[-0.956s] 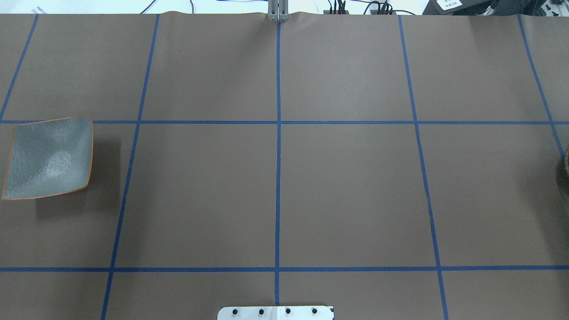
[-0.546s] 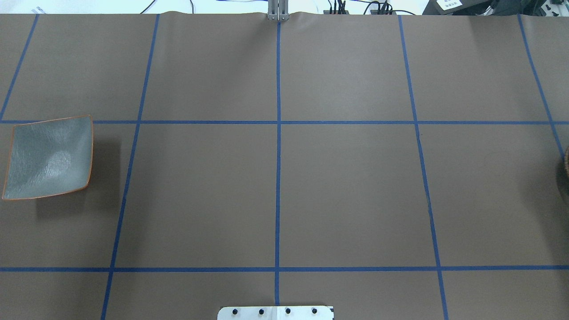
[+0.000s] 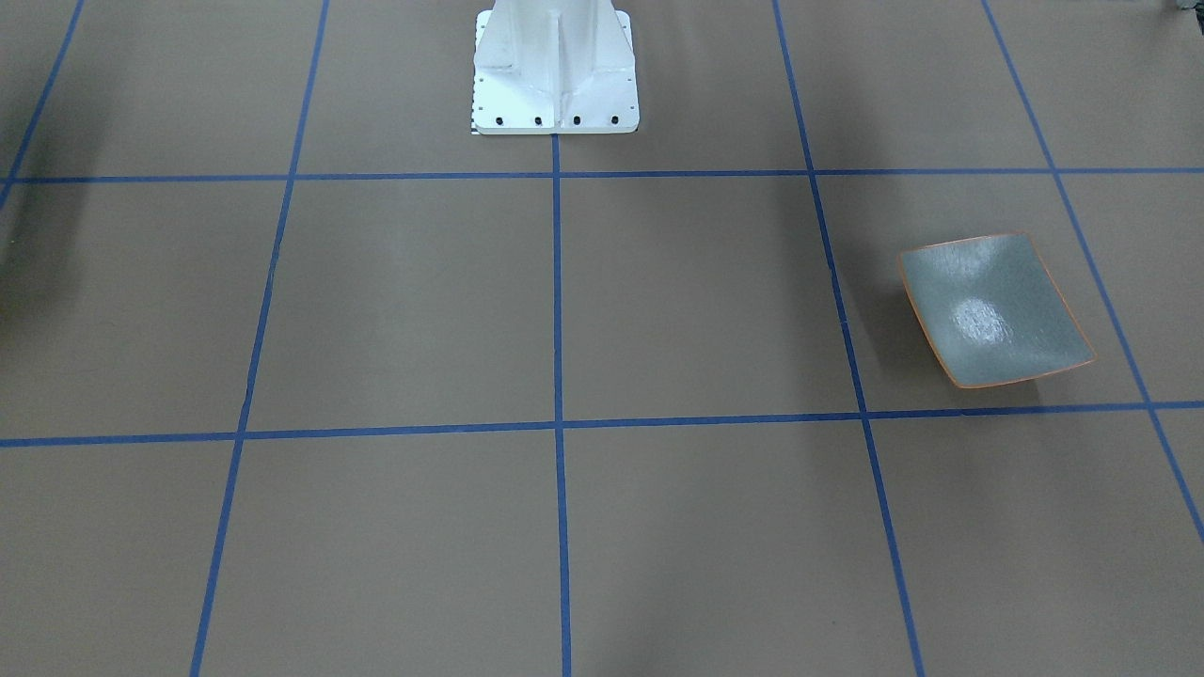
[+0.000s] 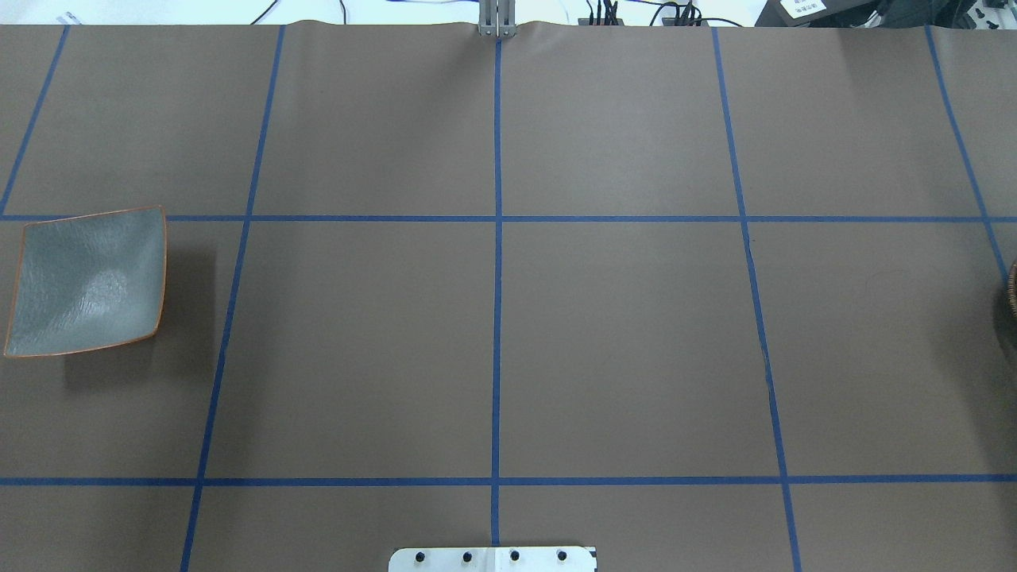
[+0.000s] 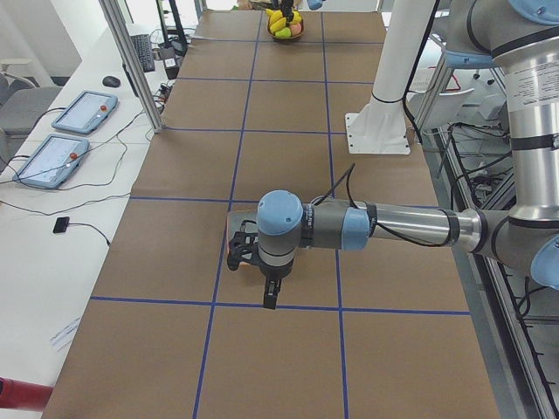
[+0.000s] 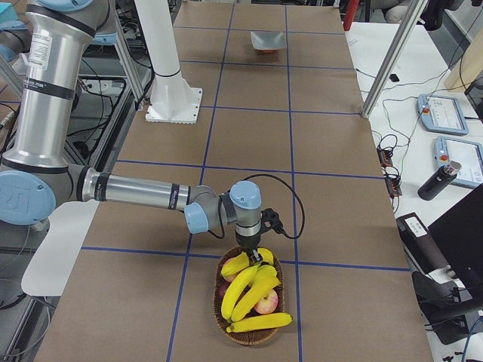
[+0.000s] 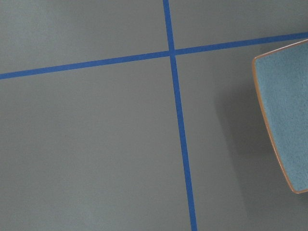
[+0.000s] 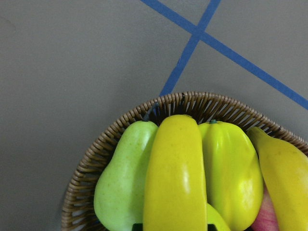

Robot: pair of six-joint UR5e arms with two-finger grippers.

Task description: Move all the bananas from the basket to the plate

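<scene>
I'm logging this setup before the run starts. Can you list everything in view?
basket: one, brown wicker, table's end at robot's right
bananas: four, yellow, piled in the basket
pear: one, green, in the basket
apple: at least one, red, under the bananas
plate: one, grey-green, orange rim, table's end at robot's left
tablets: two, grey-blue, side bench
left claw: one, black, near the plate, state unclear
right claw: one, black, over the basket, state unclear

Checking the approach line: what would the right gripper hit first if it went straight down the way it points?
Probably the middle banana lying on top in the basket; depth is unclear.
</scene>
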